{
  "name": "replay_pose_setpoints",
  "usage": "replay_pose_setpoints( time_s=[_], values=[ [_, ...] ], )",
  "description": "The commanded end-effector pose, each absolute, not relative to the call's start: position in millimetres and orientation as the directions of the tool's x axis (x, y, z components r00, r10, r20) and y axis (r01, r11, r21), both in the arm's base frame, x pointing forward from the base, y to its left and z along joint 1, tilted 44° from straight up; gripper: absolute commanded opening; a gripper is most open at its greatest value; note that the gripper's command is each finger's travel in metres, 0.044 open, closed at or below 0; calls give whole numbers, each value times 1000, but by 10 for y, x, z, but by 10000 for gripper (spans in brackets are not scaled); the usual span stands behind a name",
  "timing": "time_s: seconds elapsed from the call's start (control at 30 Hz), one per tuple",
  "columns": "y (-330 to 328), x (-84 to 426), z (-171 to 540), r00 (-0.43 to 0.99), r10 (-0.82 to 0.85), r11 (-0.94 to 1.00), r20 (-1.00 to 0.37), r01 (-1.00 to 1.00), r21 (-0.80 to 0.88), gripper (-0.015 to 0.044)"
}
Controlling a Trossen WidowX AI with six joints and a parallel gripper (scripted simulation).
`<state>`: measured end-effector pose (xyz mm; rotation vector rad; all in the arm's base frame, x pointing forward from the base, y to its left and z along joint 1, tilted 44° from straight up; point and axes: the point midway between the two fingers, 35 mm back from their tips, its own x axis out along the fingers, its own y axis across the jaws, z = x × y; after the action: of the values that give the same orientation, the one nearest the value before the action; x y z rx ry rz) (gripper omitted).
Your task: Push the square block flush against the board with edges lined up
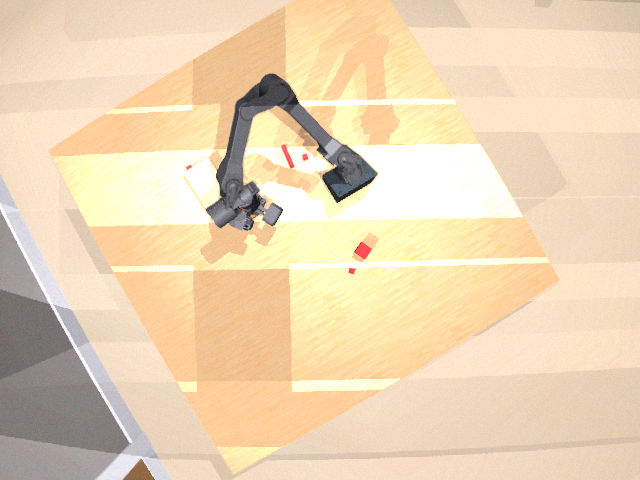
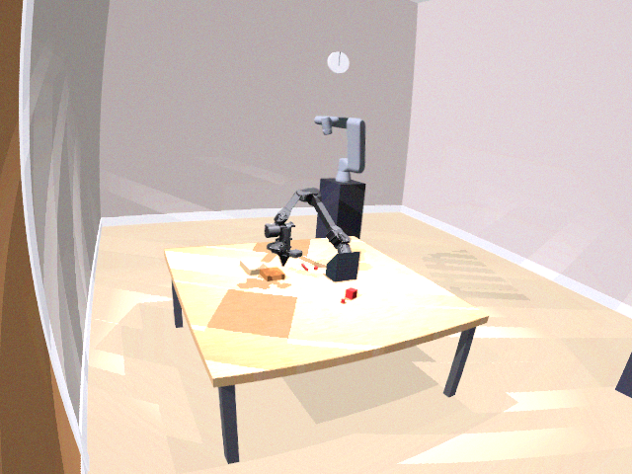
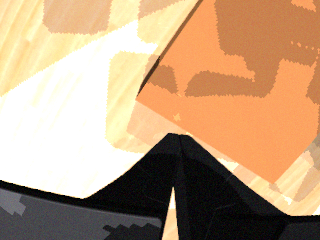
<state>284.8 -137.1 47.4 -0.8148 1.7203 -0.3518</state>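
The square block, orange-brown (image 2: 272,274) (image 3: 240,120), lies flat on the table. In the top view the hand covers most of it. The board (image 1: 200,178) (image 2: 249,266) is a pale flat rectangle beside it, on the left in the exterior view. Whether the two touch is not clear; the board does not show in the wrist view. My gripper (image 2: 283,264) (image 3: 176,144) is shut and empty, pointing down. Its tips are near one side of the block, at the lower edge of its face in the wrist view. Contact cannot be told.
A red bar (image 1: 287,156) (image 2: 304,267) and a small red piece (image 1: 305,156) (image 2: 315,267) lie between the hand and my dark base (image 1: 338,189) (image 2: 342,268). A red cube (image 1: 362,250) (image 2: 351,293) lies farther off, beside another small red piece (image 1: 352,270) (image 2: 343,300).
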Motion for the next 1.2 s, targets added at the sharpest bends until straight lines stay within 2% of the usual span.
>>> replay_pose_setpoints(
  time_s=[0.0, 0.33, 0.53, 0.7, 1.17],
  values=[
    [-1429, 2742, 530, -120, -681, 728, -722, -213, -651, 0],
    [-1530, 2486, 650, -126, -683, 713, -720, 100, -694, 0],
    [-1547, 2481, 635, -126, -683, 712, -720, 106, -694, 0],
    [-1899, 2411, 283, -126, -684, 711, -718, 105, -696, 0],
    [-1939, 2527, 277, -126, -685, 710, -718, 106, -696, 0]
  ],
)
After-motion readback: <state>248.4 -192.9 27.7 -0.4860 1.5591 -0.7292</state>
